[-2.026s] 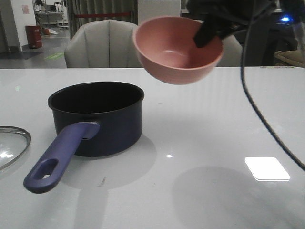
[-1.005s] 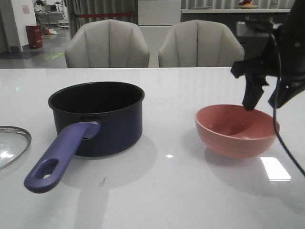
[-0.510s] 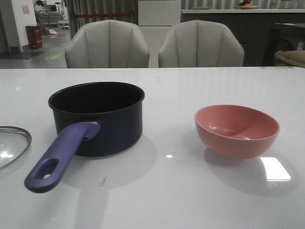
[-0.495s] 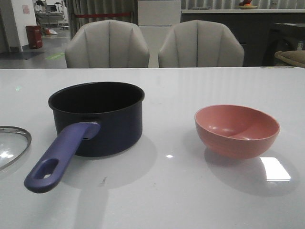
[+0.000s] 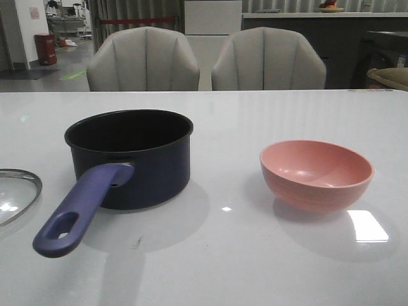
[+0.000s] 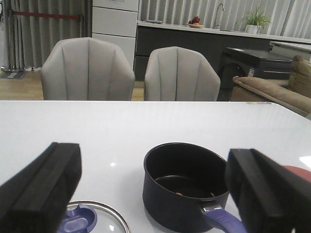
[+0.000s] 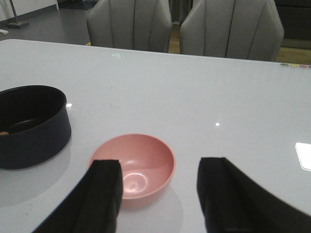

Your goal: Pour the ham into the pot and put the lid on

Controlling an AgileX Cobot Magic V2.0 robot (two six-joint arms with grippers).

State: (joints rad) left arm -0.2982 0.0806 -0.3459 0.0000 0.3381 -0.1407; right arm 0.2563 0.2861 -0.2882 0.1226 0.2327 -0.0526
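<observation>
The dark navy pot (image 5: 127, 156) stands left of centre, its blue-violet handle (image 5: 80, 207) pointing toward me. A small orange ham chunk (image 6: 179, 193) lies on its bottom; one also shows in the right wrist view (image 7: 4, 132). The glass lid (image 5: 16, 191) lies flat at the table's left edge, its blue knob (image 6: 77, 224) up. My left gripper (image 6: 153, 194) is open and empty, back from the pot (image 6: 187, 184) and lid. My right gripper (image 7: 158, 196) is open and empty, well back from and above the empty pink bowl (image 7: 141, 158). Neither gripper shows in the front view.
The pink bowl (image 5: 317, 173) stands upright on the white table (image 5: 223, 255), right of the pot. Two grey chairs (image 5: 143, 60) stand behind the far edge. A bright reflection (image 5: 368, 226) lies on the table near the bowl.
The right gripper held the bowl tilted above the pot, set it down on the right, let go and drew back out of the front view. Nothing on the table has moved in the last half second.
</observation>
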